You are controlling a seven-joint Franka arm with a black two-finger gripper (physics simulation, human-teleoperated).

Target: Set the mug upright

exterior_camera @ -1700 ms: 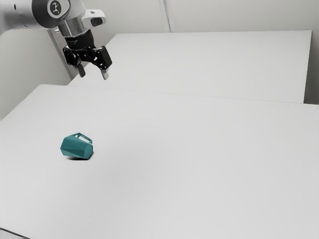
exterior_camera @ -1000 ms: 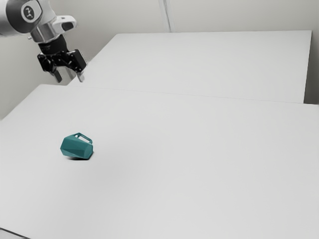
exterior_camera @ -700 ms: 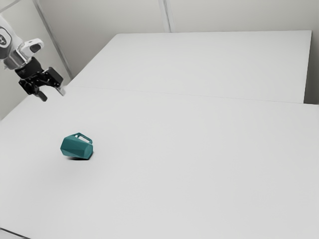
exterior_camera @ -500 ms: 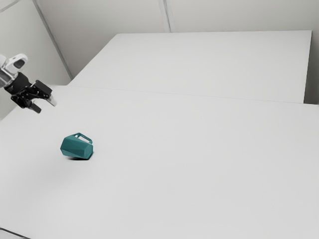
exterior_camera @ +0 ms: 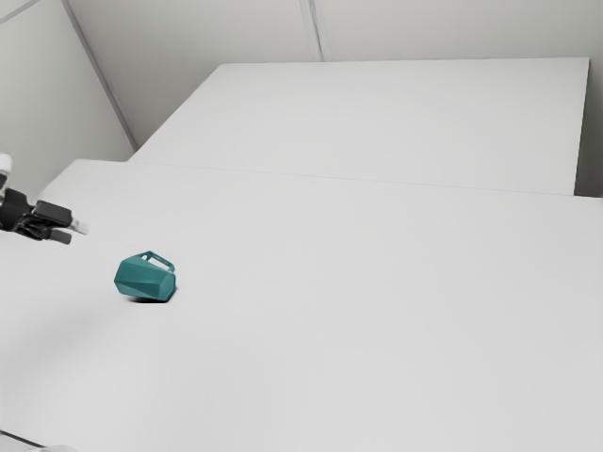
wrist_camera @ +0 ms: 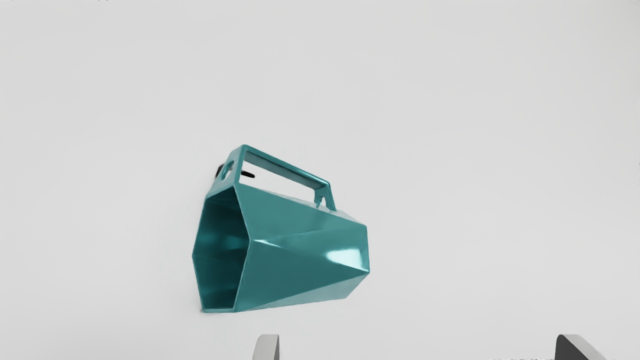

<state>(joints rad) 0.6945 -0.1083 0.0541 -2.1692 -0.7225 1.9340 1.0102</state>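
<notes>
Nearest me, a thin dark line (exterior_camera: pixel 21 440) crosses the corner of a smooth white table (exterior_camera: pixel 330 311). Farther in, toward the exterior view's left, a teal, faceted mug (exterior_camera: pixel 146 281) lies on its side on the tabletop, handle (exterior_camera: pixel 160 259) uppermost. The wrist view looks into its open mouth, onto shaded teal inner walls. Near the mug, toward the exterior view's left, is the black gripper (exterior_camera: pixel 74 233), its two fingers apart and clear of the mug. Beyond the table are a broad white surface (exterior_camera: pixel 396 122) and pale grey walls (exterior_camera: pixel 452 28).
</notes>
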